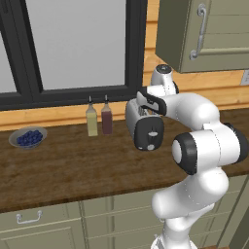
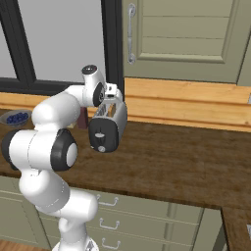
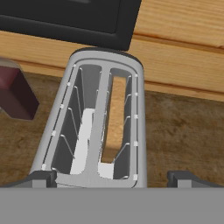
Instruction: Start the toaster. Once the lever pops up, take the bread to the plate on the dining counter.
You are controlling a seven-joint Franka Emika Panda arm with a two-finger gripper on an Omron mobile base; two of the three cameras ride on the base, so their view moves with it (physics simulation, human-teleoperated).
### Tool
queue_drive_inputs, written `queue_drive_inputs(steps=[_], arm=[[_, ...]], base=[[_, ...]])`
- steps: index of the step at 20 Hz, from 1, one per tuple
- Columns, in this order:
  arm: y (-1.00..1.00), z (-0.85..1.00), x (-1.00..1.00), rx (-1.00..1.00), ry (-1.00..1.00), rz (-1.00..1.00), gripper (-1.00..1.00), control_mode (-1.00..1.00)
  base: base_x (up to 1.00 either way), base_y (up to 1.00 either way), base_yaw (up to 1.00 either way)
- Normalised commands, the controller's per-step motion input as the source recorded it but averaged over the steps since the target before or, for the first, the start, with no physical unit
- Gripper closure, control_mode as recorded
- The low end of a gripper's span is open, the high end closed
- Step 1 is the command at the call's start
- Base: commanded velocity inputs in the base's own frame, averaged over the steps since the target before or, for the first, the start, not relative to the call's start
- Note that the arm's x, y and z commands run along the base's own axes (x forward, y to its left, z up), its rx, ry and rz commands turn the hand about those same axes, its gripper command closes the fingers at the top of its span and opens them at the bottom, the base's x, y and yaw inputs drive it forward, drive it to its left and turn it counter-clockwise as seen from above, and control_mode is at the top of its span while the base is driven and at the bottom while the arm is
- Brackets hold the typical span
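The silver-grey toaster (image 1: 147,127) (image 2: 105,128) stands on the wooden kitchen counter (image 1: 73,165), its black end panel facing the base. In the hand view I look down into the toaster's top (image 3: 100,127): a tan slice of bread (image 3: 114,118) stands sunk in the right slot, and the left slot holds only wire guides. My gripper (image 3: 113,179) hovers just above the near end of the toaster, open, with its fingertips (image 3: 40,178) spread narrower than the toaster body. The hand (image 1: 148,101) (image 2: 111,93) sits right over the toaster top. The plate and the dining counter are out of view.
Two bottles, one yellowish (image 1: 91,120) and one dark red (image 1: 106,118) (image 3: 15,94), stand just left of the toaster. A grey bowl of blueberries (image 1: 27,137) (image 2: 15,117) sits further left. A wall cabinet (image 1: 204,34) hangs above on the right, and a dark-framed window (image 1: 73,48) lies behind.
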Motion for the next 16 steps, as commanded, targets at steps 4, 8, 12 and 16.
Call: queue_drive_inputs(steps=[4, 8, 12, 16], arm=[[0.00, 0.00, 0.00, 0.00, 0.00, 0.00, -1.00, -1.00], [0.00, 0.00, 0.00, 0.00, 0.00, 0.00, -1.00, -1.00], [0.00, 0.00, 0.00, 0.00, 0.00, 0.00, -1.00, -1.00], [0.00, 0.00, 0.00, 0.00, 0.00, 0.00, -1.00, -1.00]], base=[[0.00, 0.00, 0.00], [0.00, 0.00, 0.00], [0.00, 0.00, 0.00], [0.00, 0.00, 0.00]])
